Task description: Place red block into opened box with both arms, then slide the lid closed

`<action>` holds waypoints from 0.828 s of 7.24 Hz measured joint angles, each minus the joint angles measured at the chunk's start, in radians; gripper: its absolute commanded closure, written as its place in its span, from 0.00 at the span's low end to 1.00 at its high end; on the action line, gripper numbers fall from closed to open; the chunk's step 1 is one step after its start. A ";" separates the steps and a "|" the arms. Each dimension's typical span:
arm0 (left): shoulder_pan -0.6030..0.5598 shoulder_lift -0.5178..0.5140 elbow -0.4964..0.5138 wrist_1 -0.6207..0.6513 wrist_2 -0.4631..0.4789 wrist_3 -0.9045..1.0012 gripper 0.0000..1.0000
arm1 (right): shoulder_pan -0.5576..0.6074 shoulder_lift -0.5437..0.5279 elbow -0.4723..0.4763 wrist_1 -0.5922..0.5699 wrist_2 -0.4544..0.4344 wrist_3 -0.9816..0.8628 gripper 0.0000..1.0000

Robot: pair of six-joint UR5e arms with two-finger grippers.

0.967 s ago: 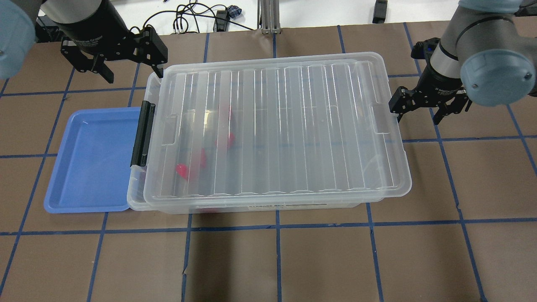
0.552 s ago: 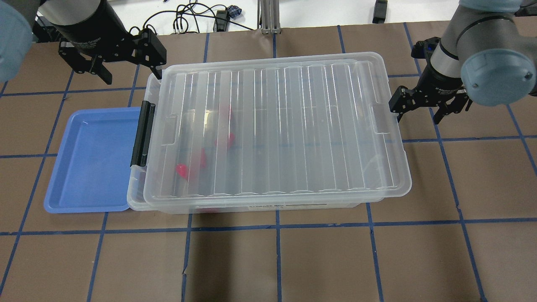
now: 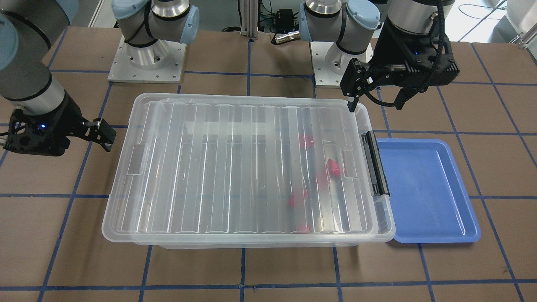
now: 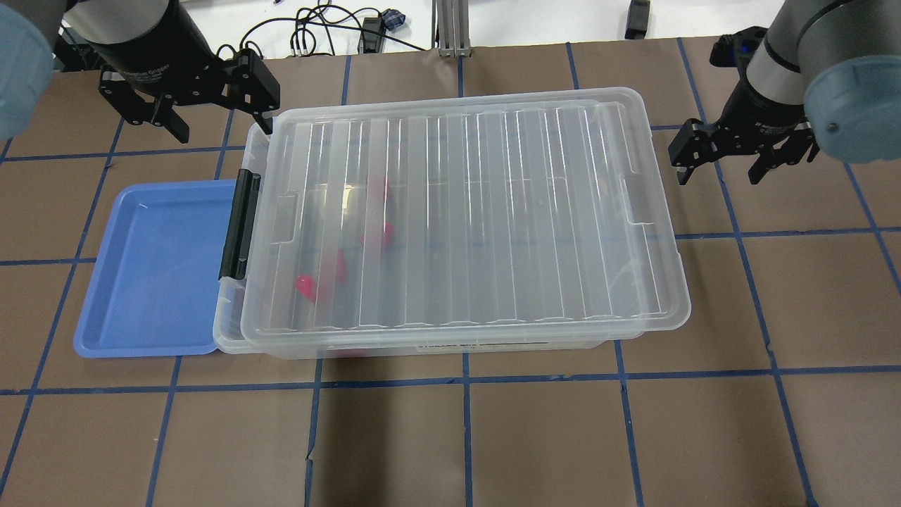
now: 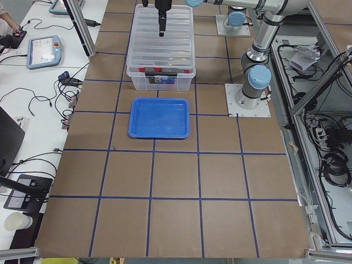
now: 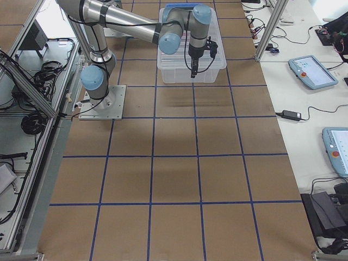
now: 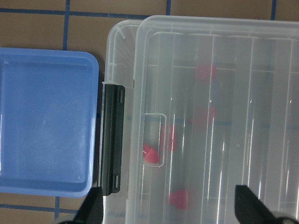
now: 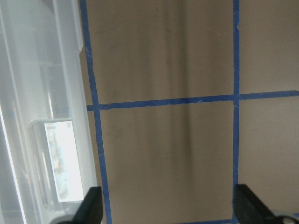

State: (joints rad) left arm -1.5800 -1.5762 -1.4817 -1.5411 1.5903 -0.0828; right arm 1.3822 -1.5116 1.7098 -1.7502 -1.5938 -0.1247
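The clear box [image 4: 229, 331] sits mid-table with the ribbed lid [image 4: 493, 211] lying over it, shifted slightly right so the box's left rim shows beside the black latch [image 4: 239, 225]. Several red blocks [image 4: 306, 287] lie inside the left half, blurred through the lid; they also show in the left wrist view [image 7: 150, 153]. My left gripper [image 4: 224, 127] hovers open at the box's far left corner, holding nothing. Off the lid's right end, my right gripper [image 4: 719, 176] is open and empty above bare table. In the right wrist view the lid's edge [image 8: 51, 140] is at the left.
A blue tray [image 4: 155, 267] with nothing in it lies against the box's left end, next to the latch. Brown paper with blue tape lines covers the table [image 4: 464, 436]. Cables and a metal post stand beyond the far edge.
My right gripper has risen a little off the lid's right end. The left gripper has not moved. Box, lid and blocks have not moved.
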 measured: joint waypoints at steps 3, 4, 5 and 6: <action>0.000 -0.001 0.000 0.001 -0.003 0.000 0.00 | 0.034 -0.175 -0.007 0.155 0.014 0.035 0.00; 0.000 -0.005 0.003 0.001 -0.002 0.000 0.00 | 0.064 -0.193 -0.007 0.175 0.018 0.061 0.00; 0.000 -0.014 0.008 0.001 -0.001 0.000 0.00 | 0.091 -0.198 -0.007 0.183 0.022 0.095 0.00; 0.000 -0.022 0.015 -0.001 0.001 0.000 0.00 | 0.118 -0.197 -0.006 0.185 0.024 0.115 0.00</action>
State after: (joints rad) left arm -1.5800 -1.5986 -1.4664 -1.5418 1.5910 -0.0825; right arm 1.5002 -1.7082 1.7041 -1.5653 -1.5695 -0.0102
